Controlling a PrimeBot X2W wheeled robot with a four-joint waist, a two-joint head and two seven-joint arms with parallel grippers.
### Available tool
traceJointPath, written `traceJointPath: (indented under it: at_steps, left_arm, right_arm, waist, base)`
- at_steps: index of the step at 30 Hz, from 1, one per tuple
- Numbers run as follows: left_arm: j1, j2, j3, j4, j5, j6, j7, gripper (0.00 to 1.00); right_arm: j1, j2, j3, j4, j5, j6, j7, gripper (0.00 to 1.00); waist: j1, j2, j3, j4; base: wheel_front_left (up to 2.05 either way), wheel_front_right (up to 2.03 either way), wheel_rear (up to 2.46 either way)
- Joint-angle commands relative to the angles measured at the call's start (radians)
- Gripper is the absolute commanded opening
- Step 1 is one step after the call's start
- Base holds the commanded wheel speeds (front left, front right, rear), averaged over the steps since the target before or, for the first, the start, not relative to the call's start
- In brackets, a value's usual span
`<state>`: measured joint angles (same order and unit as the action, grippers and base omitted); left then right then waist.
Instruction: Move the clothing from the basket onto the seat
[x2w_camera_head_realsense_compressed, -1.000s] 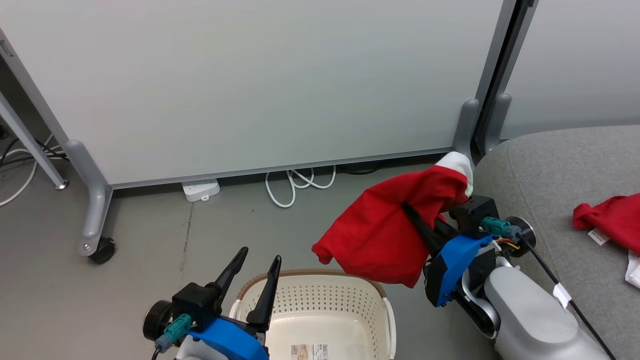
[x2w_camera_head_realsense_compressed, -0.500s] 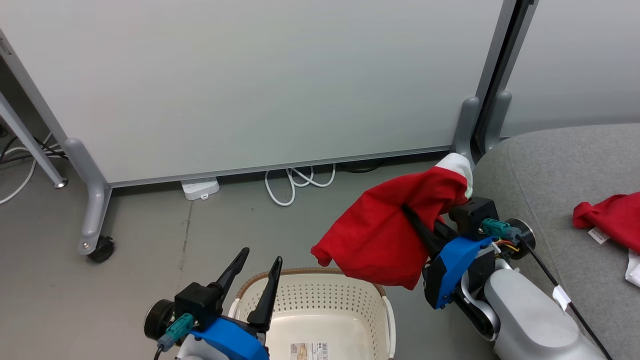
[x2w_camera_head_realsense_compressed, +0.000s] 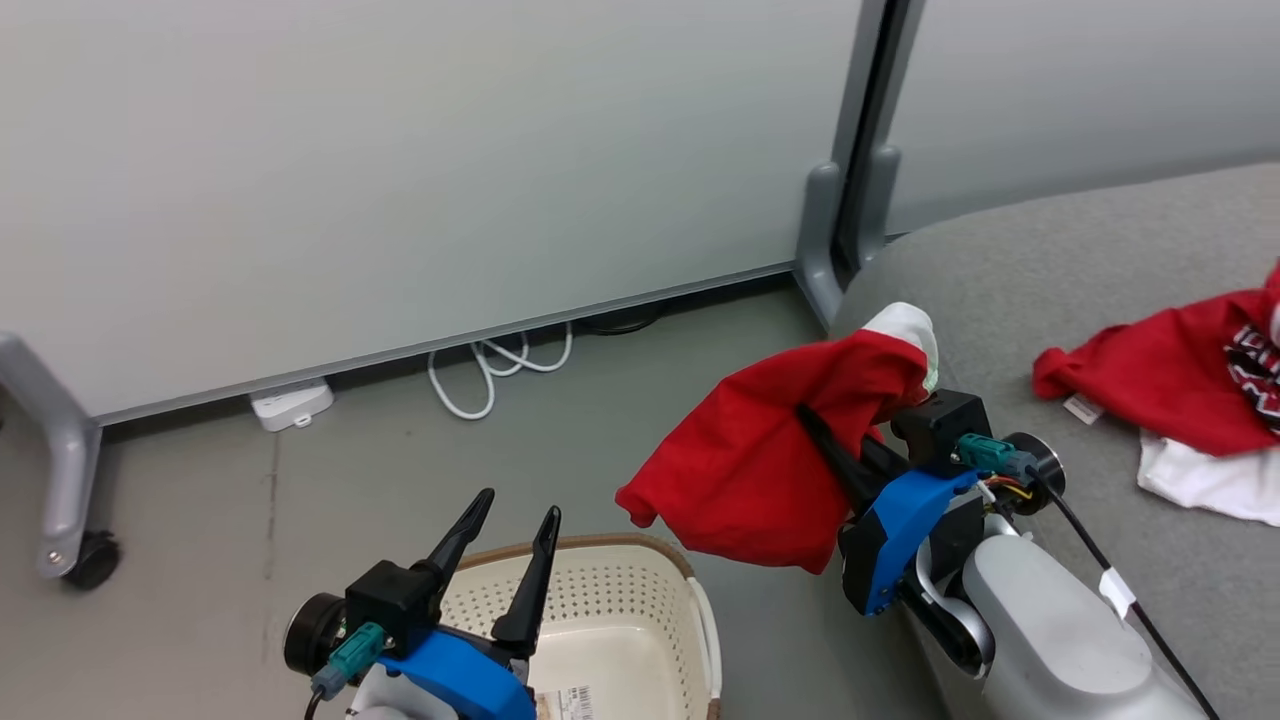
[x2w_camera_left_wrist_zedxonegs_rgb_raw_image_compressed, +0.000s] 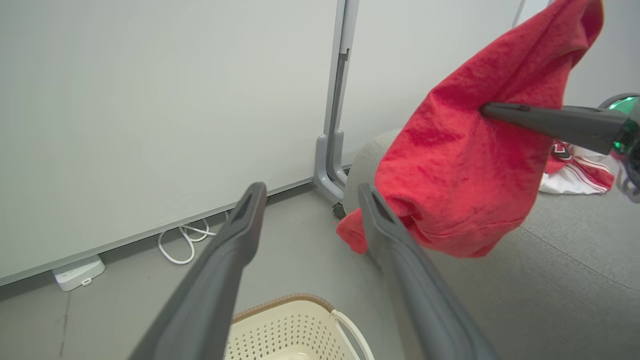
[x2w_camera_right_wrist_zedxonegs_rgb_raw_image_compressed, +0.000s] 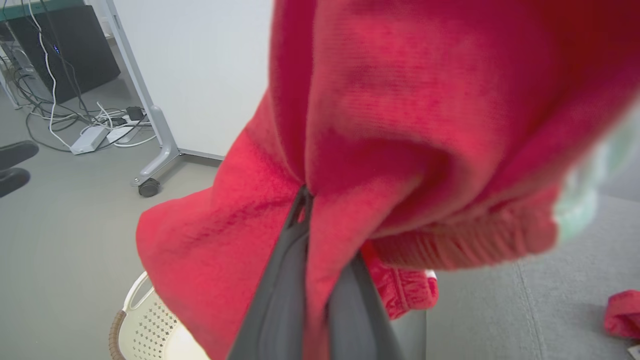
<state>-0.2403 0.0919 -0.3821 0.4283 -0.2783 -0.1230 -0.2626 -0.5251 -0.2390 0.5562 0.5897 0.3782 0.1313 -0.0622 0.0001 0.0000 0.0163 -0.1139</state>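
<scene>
Between basket and seat, clear of the floor, a red knit sports jersey with a white trim edge (x2w_camera_head_realsense_compressed: 760, 470) hangs bunched from my right gripper (x2w_camera_head_realsense_compressed: 810, 420), whose two dark fingers are pinched together on a fold of the cloth. It looks light, soft and limp. I judge it will sag and trail wherever it is unsupported, and is best taken at a thick gathered fold, as here, rather than by one thin hem.

Lower left sits the cream-white perforated plastic laundry basket with its brown woven-look rim (x2w_camera_head_realsense_compressed: 640, 548). What I can see of its inside is bare but for a label sticker. My left gripper (x2w_camera_head_realsense_compressed: 520, 503) hovers at its left side, fingers spread wide, carrying nothing.

To the right, the large grey fabric seat cushion (x2w_camera_head_realsense_compressed: 1050, 290) bears a second red jersey with white and black trim (x2w_camera_head_realsense_compressed: 1160, 370). Behind stands a pale wheeled partition panel (x2w_camera_head_realsense_compressed: 400, 180).

Against a second ago, the whole head view has swung toward the seat, which is a camera move. More cushion shows, and the held jersey hangs as it did.
</scene>
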Motion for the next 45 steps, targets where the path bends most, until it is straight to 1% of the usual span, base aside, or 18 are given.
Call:
traceJointPath:
  at_steps: [1,5,6,9,13,18,22,28,38,42,45]
  left_arm:
    - [-0.013,0.002,0.003,-0.001,0.007,-0.002,-0.003,1.00]
    - [-0.027,-0.003,0.005,-0.001,0.009,-0.005,-0.003,1.00]
    - [-0.027,-0.003,0.005,-0.001,0.009,-0.005,-0.003,1.00]
    - [-0.033,-0.005,0.006,-0.002,0.014,-0.006,-0.003,1.00]
    - [-0.042,-0.008,0.004,0.000,0.016,-0.007,-0.003,1.00]
    - [-0.050,-0.009,-0.002,0.004,0.020,-0.008,-0.003,1.00]
    - [-0.056,-0.002,-0.009,0.009,0.018,-0.008,-0.003,1.00]
    - [-0.064,0.003,-0.021,0.011,0.010,-0.008,-0.003,1.00]
    - [-0.063,0.010,-0.022,0.004,0.012,-0.008,-0.003,1.00]
    - [-0.079,0.015,-0.021,-0.011,0.022,-0.008,-0.003,1.00]
    - [-0.103,0.024,-0.027,-0.024,0.035,-0.008,-0.003,1.00]
  right_arm:
    - [-0.005,0.000,-0.002,-0.002,-0.005,-0.001,-0.006,0.00]
    - [-0.007,-0.005,-0.004,0.000,-0.009,-0.001,-0.006,0.00]
    - [-0.007,-0.005,-0.004,0.000,-0.009,-0.001,-0.006,0.00]
    - [-0.008,0.000,-0.002,0.001,-0.008,-0.001,-0.006,0.00]
    - [-0.006,-0.002,-0.006,0.004,-0.008,-0.001,-0.009,0.00]
    - [-0.001,-0.002,-0.014,0.005,-0.005,-0.001,-0.014,0.00]
    - [-0.005,0.007,-0.014,0.008,-0.006,-0.001,-0.019,0.00]
    - [0.001,0.012,-0.018,0.019,-0.007,-0.001,-0.028,0.00]
    - [-0.018,0.008,-0.039,0.027,-0.001,-0.001,-0.027,0.00]
    - [-0.077,-0.018,-0.078,0.019,0.009,-0.001,-0.015,0.00]
    - [-0.156,-0.062,-0.139,0.025,0.007,-0.001,-0.002,0.00]
  waist:
    - [-0.0001,0.0000,0.013,-0.074]
    - [-0.0001,0.0000,0.021,-0.147]
    - [-0.0001,0.0000,0.021,-0.147]
    - [-0.0001,0.0000,0.026,-0.208]
    - [-0.0001,0.0000,0.036,-0.269]
    - [-0.0001,0.0000,0.050,-0.324]
    - [-0.0001,0.0000,0.058,-0.353]
    - [-0.0001,0.0000,0.062,-0.362]
    - [-0.0001,0.0000,0.082,-0.333]
    - [-0.0001,0.0000,0.122,-0.320]
    - [-0.0001,0.0000,0.175,-0.304]
  base:
    - [0.00,0.00,0.00]
    - [0.00,0.00,0.00]
    - [0.00,0.00,0.00]
    - [0.00,0.00,0.00]
    - [0.00,0.00,0.00]
    - [0.00,0.00,0.00]
    - [0.00,0.00,0.00]
    - [0.00,0.00,0.00]
    - [0.00,0.00,0.00]
    - [0.00,0.00,0.00]
    - [0.00,0.00,0.00]
